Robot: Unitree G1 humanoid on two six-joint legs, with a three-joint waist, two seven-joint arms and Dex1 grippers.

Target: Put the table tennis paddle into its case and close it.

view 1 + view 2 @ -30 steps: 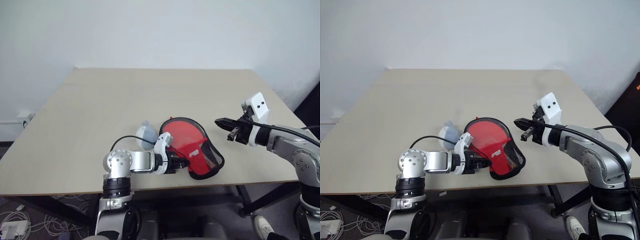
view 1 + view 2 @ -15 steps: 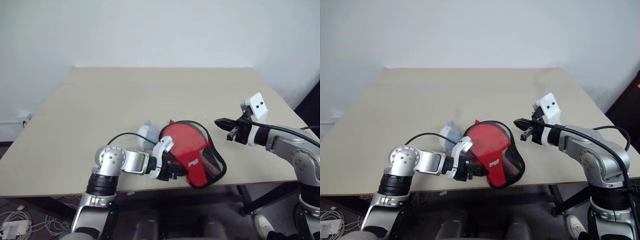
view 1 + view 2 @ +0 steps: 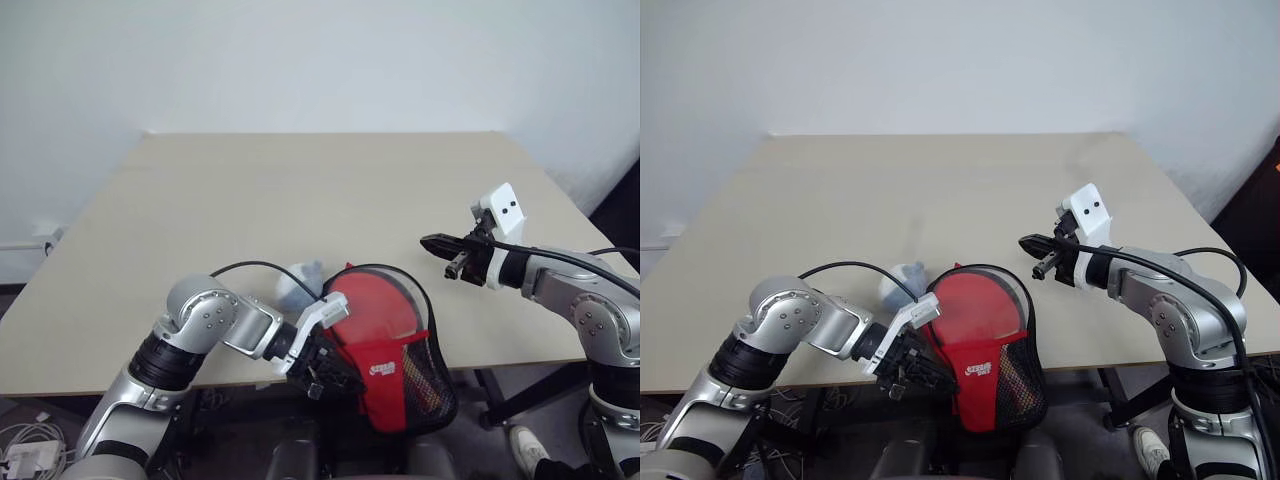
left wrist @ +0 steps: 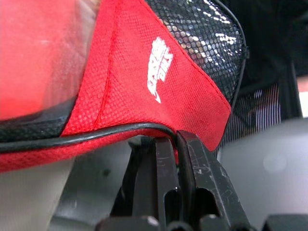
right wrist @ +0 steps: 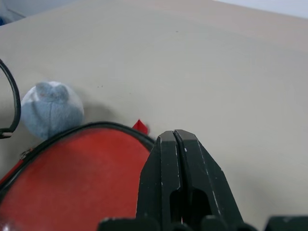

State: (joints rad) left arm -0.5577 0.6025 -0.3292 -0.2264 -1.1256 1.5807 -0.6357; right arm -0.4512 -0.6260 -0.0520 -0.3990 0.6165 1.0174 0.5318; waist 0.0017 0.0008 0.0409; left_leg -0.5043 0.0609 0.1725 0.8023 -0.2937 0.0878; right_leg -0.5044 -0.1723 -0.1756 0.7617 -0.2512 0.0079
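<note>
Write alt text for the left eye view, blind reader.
The left gripper, jaws shut on the case's edge, holds the red and black mesh case tilted up at the near edge of the beige table, partly hanging past it. A pale plush-ball charm lies beside the case; the right gripper hovers shut over the table, apart from the case.

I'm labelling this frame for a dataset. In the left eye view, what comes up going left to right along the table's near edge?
Left pincer, shut on the case's edge → the case, hanging over the table edge → right pincer, shut, holding nothing.
</note>
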